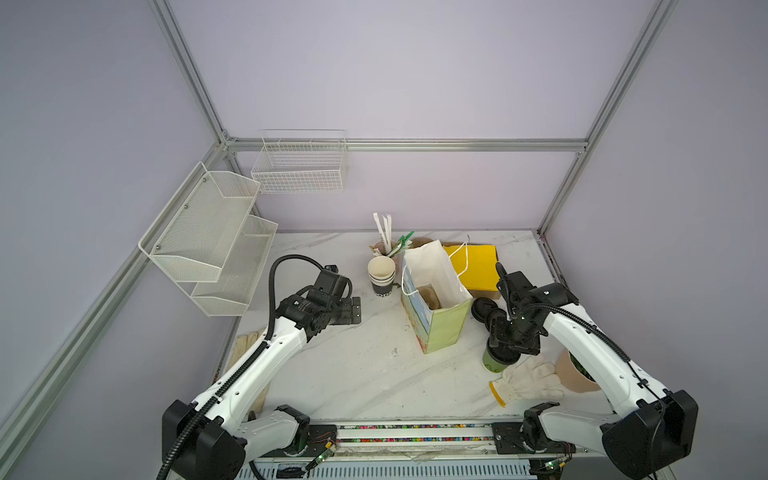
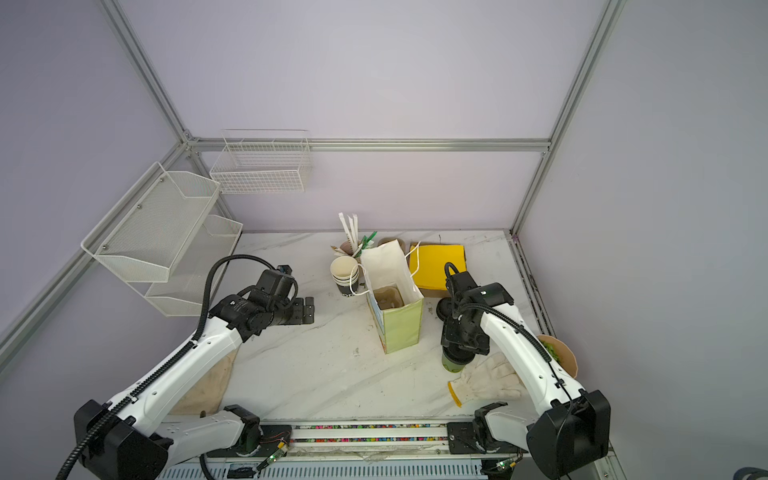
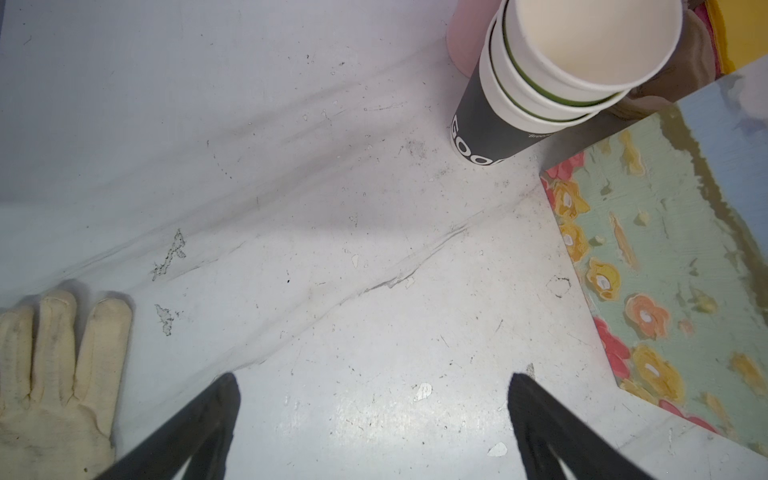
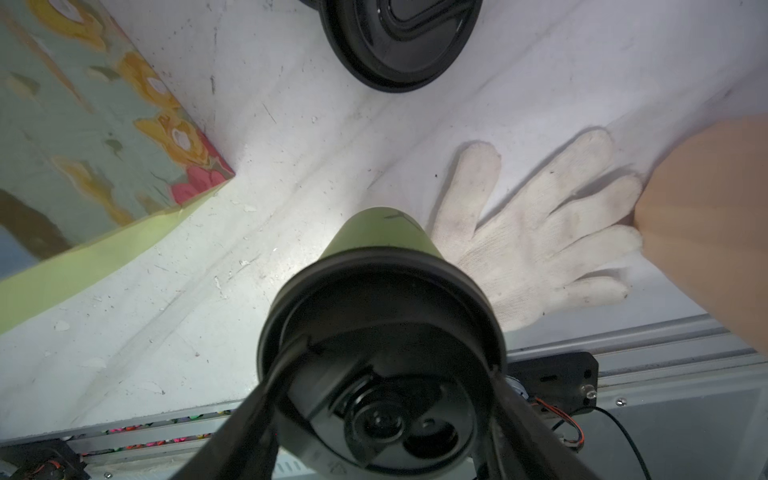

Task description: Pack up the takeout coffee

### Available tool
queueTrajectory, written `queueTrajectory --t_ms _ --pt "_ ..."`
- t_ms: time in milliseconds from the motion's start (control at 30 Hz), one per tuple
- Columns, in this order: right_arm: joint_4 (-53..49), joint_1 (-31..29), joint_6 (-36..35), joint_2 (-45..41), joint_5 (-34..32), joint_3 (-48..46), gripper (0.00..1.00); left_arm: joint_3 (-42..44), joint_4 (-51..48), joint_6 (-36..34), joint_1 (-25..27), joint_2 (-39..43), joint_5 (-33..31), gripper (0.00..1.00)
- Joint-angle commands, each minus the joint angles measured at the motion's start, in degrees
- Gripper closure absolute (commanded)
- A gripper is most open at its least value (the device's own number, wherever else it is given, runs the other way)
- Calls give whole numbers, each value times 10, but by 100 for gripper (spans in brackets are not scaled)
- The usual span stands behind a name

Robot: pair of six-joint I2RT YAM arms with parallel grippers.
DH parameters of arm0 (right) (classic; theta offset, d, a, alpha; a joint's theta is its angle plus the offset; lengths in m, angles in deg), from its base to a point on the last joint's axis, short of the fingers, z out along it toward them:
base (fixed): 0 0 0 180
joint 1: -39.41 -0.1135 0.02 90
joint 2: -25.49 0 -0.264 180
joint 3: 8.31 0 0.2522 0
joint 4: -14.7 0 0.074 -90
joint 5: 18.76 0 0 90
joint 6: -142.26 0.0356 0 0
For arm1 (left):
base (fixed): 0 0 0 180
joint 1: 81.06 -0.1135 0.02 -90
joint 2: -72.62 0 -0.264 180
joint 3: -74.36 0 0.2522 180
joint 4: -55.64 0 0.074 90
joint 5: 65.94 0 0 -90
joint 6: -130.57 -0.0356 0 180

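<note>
Takeout coffee (image 4: 380, 235): green paper cup under a black lid, upright on the table (image 1: 353, 374). We place it between the paper bag (image 1: 440, 328) and the white glove (image 1: 528, 380).
Right gripper (image 4: 395, 357): over the lid, fingers opening on both sides, letting go of the cup.
Left gripper (image 3: 374, 395): fingers spread wide with nothing between them, above bare table.
Paper bag: flowered, mouth open, just beside the cup.
White glove: thumb just beside the cup's base.
Spare lids (image 4: 399, 41): black, near the cup.
Nested cups (image 3: 540, 83): we log them beyond the bag.
</note>
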Motion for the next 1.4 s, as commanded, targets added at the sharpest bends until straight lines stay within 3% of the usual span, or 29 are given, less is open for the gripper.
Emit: queueTrajectory --t_ms 0,933,1367 --pt "9 -4 -6 4 -7 -2 27 -62 -4 1 -6 -1 4 0" --pt "26 -3 -6 24 -12 -18 20 -60 -4 2 -9 -1 7 0" --pt "-18 -3 -1 47 -21 25 13 -61 -5 1 -9 -2 8 0"
